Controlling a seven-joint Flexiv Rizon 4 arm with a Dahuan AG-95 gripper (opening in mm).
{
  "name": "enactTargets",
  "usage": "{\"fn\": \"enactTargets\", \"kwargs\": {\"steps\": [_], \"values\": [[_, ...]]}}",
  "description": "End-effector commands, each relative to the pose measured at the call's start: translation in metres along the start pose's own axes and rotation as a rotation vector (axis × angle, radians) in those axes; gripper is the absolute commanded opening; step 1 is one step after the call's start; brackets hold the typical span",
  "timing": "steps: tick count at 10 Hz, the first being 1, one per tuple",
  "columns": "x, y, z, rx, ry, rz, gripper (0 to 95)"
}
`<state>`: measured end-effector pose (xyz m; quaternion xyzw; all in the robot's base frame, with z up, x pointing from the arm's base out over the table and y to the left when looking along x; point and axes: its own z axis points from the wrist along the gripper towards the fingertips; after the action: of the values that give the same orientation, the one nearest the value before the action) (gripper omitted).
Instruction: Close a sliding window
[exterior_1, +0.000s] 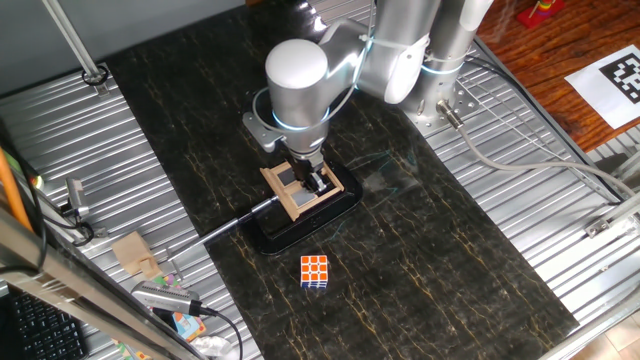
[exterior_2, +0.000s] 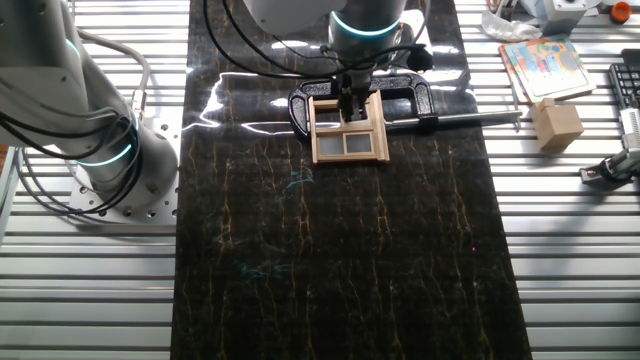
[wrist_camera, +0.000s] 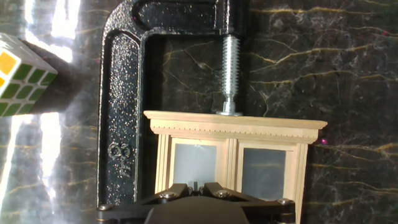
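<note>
The sliding window (exterior_1: 293, 199) is a small light-wood frame with grey panes. It lies flat on the dark marble table, held by a black C-clamp (exterior_1: 300, 232). It also shows in the other fixed view (exterior_2: 350, 143) and the hand view (wrist_camera: 239, 132). My gripper (exterior_1: 318, 180) points straight down onto the window's upper part, over the left pane in the hand view (wrist_camera: 198, 185). Its fingers are drawn together with almost no gap, and nothing shows held between them. Its tips, seen in the other fixed view (exterior_2: 350, 108), touch or nearly touch the frame.
An orange-white puzzle cube (exterior_1: 314, 271) sits in front of the clamp, top left in the hand view (wrist_camera: 18, 74). The clamp's handle rod (exterior_2: 470, 118) sticks out sideways. A wooden block (exterior_2: 556, 125) and cards lie on the metal side table. The arm base (exterior_2: 110, 160) stands at the upper right.
</note>
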<state>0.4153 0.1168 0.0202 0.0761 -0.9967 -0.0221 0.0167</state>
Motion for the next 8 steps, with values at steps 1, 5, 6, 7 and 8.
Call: {"fn": "enactTargets", "kwargs": {"steps": [1, 5, 6, 7, 8], "values": [[-0.0005, -0.0004, 0.0004, 0.001, 0.000, -0.001, 0.0], [-0.0007, -0.0007, 0.0017, 0.002, -0.001, -0.001, 0.0], [-0.0008, -0.0007, 0.0022, 0.002, -0.002, -0.002, 0.0], [-0.0008, -0.0007, 0.0024, 0.002, -0.001, -0.001, 0.0], [-0.0008, -0.0007, 0.0024, 0.002, 0.000, -0.001, 0.0]]}}
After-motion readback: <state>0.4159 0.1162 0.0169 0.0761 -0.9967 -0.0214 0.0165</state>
